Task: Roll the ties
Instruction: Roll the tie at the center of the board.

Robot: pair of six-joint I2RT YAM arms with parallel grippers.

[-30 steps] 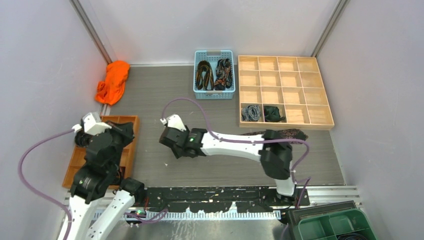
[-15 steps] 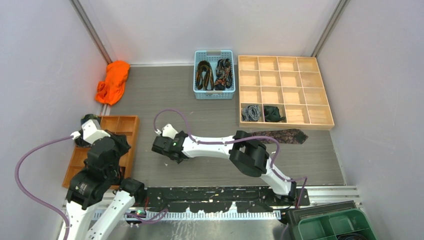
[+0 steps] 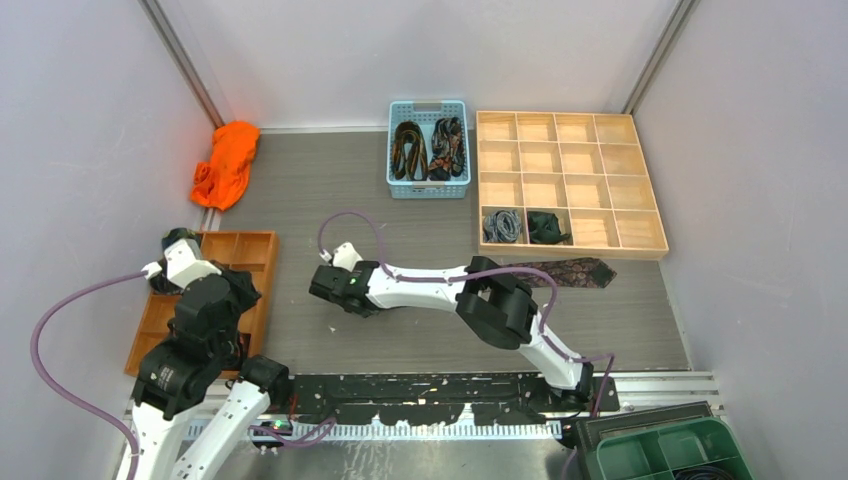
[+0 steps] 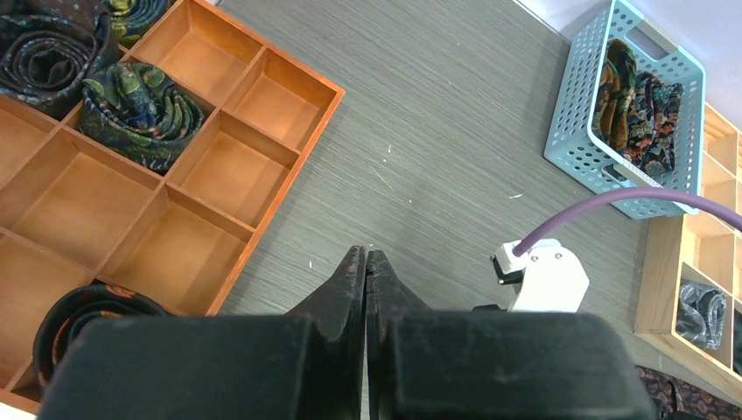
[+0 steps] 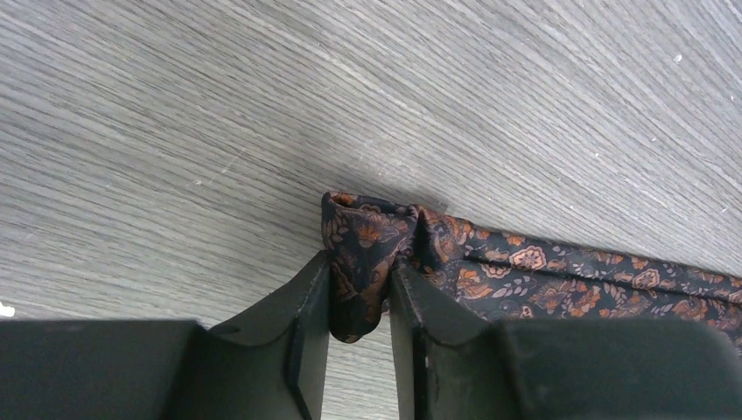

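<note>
The right pincer (image 5: 359, 293) is clamped on the folded end of a dark tie (image 5: 560, 271) patterned with orange flowers. The fold is pinched between both fingers close above the grey tabletop (image 5: 262, 105). The left pincer (image 4: 365, 262) is held with its fingers pressed together and nothing between them, over the tabletop beside the brown tray (image 4: 293, 96).

Compared with half a second ago, the right wrist has been shifted slightly to the right and away from the arm bases. The tie's wide end has been left where it was, and the left arm is unchanged.

In the overhead view the tie is laid left to right across the tabletop. Its wide pointed end is directed to the right, just in front of the pale wooden tray (image 3: 572, 250), and its held end is at the left. The middle of its length is hidden under the right arm.

A grey coil (image 3: 503, 225) and a dark green coil (image 3: 547, 226) are seen in the front row of the pale tray. Rolled ties (image 4: 140, 109) are seen in the brown tray, and loose ties (image 3: 428, 148) in the blue basket (image 3: 428, 190).
</note>
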